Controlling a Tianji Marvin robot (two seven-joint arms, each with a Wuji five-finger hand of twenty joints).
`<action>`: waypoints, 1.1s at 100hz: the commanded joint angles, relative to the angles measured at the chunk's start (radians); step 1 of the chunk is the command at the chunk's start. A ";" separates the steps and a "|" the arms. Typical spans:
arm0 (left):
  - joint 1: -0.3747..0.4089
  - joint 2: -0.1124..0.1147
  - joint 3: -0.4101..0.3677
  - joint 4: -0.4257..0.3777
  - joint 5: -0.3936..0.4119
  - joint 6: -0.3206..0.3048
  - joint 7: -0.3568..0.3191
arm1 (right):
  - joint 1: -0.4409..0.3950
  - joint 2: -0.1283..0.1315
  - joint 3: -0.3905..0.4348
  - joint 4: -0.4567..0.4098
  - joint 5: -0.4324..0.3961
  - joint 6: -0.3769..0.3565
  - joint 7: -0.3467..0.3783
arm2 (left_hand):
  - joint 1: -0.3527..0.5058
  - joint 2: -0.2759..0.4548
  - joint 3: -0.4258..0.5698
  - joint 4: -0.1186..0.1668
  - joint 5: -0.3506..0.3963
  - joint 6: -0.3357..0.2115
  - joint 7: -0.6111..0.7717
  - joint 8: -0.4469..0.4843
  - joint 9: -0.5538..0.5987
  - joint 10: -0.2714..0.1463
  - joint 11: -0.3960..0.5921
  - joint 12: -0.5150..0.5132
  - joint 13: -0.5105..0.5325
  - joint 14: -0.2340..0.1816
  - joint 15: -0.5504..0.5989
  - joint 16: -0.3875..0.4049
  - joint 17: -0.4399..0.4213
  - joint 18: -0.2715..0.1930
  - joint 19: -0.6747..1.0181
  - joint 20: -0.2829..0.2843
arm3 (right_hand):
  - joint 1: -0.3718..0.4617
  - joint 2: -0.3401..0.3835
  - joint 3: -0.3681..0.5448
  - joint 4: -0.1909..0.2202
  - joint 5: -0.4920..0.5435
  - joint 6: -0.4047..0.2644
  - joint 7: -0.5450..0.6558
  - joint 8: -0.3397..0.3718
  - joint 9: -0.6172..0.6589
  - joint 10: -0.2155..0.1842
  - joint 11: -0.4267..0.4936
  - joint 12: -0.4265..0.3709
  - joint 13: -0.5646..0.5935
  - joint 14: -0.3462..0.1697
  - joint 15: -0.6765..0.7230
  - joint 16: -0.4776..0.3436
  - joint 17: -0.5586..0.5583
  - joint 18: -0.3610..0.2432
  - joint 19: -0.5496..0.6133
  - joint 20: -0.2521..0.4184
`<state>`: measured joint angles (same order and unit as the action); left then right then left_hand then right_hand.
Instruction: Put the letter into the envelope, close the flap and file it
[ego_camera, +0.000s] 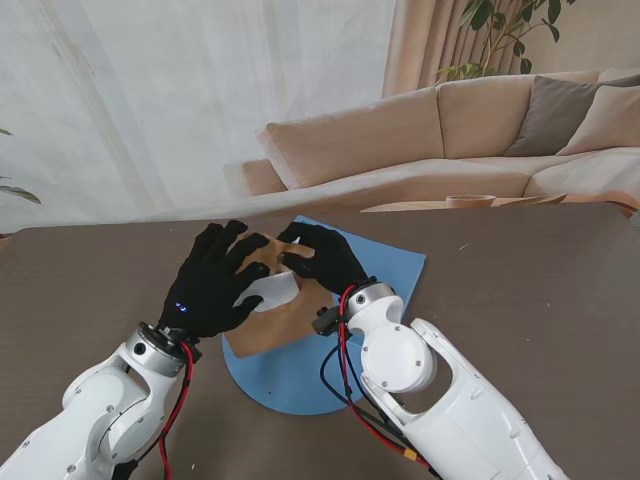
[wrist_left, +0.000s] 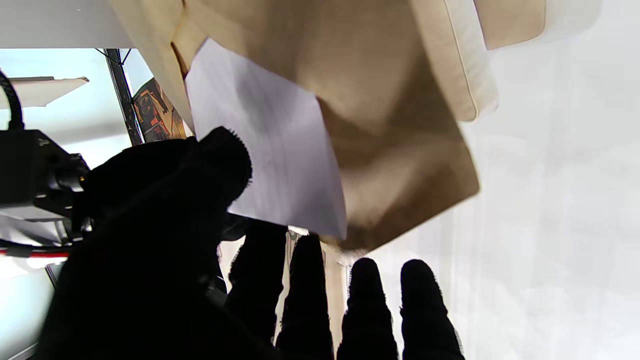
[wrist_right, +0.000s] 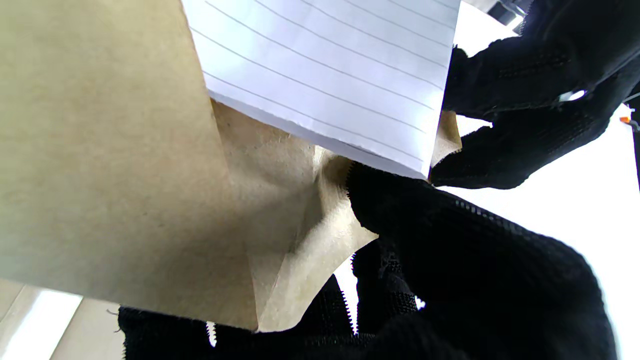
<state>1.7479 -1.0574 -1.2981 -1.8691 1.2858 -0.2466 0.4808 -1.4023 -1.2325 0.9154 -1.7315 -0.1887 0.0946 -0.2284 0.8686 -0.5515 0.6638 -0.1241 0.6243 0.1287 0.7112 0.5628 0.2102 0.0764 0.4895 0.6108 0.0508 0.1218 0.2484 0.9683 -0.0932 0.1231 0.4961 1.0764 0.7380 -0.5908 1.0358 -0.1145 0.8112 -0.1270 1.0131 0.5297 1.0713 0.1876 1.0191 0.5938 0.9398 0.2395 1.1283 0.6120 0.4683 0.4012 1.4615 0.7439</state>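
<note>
Lined white letter (wrist_right: 330, 75) half inside envelope (wrist_right: 110, 165)

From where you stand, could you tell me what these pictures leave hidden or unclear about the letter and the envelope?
- How deep the letter sits in the envelope: stand view, both hands cover the opening.
- The envelope's flap: stand view, hidden under the right hand.
- Which left hand fingers pinch the letter: left wrist view, its own thumb blocks it.
- The blue folder: its middle lies under envelope and arms.
</note>
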 joint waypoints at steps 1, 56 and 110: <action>0.011 -0.005 -0.007 -0.006 -0.012 -0.009 -0.007 | -0.006 -0.003 0.002 -0.006 0.000 0.006 0.014 | -0.022 -0.002 0.043 -0.016 -0.018 0.023 -0.025 -0.006 -0.019 0.000 -0.020 -0.011 -0.032 -0.009 -0.020 -0.003 -0.015 -0.005 -0.014 -0.007 | 0.016 0.009 0.016 0.015 0.029 -0.022 0.038 0.034 0.024 0.005 0.023 0.008 0.037 0.015 0.026 0.012 0.003 0.024 0.036 0.017; 0.000 -0.018 0.009 0.004 -0.065 0.006 0.004 | -0.003 -0.004 -0.004 -0.007 0.001 0.007 0.015 | 0.209 0.140 -0.127 -0.003 0.130 0.040 0.187 0.041 0.034 0.026 0.050 0.010 -0.017 0.005 0.034 -0.004 -0.011 0.006 0.000 0.007 | 0.014 0.009 0.016 0.014 0.029 -0.024 0.038 0.034 0.024 0.005 0.022 0.007 0.036 0.015 0.026 0.012 0.002 0.023 0.036 0.017; 0.000 -0.010 0.038 0.002 -0.039 0.045 -0.037 | -0.009 -0.009 -0.002 -0.021 0.009 0.013 0.000 | 0.161 0.079 -0.117 -0.006 0.114 0.056 0.120 0.032 0.025 0.025 0.041 0.009 -0.022 0.006 0.031 -0.016 -0.013 0.006 0.001 -0.003 | 0.017 0.009 0.015 0.015 0.030 -0.021 0.039 0.034 0.025 0.007 0.023 0.008 0.037 0.016 0.027 0.012 0.003 0.022 0.037 0.017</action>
<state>1.7315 -1.0630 -1.2483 -1.8585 1.2496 -0.1947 0.4571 -1.4047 -1.2336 0.9134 -1.7414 -0.1837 0.1058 -0.2376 1.0340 -0.4406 0.5365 -0.1341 0.7665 0.1607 0.8648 0.5961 0.2215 0.0814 0.5259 0.6107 0.0508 0.1230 0.2859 0.9635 -0.0936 0.1231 0.4965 1.0764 0.7380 -0.5909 1.0367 -0.1145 0.8113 -0.1103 1.0100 0.5298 1.0713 0.1891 1.0192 0.5940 0.9399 0.2396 1.1285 0.6120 0.4682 0.4014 1.4616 0.7440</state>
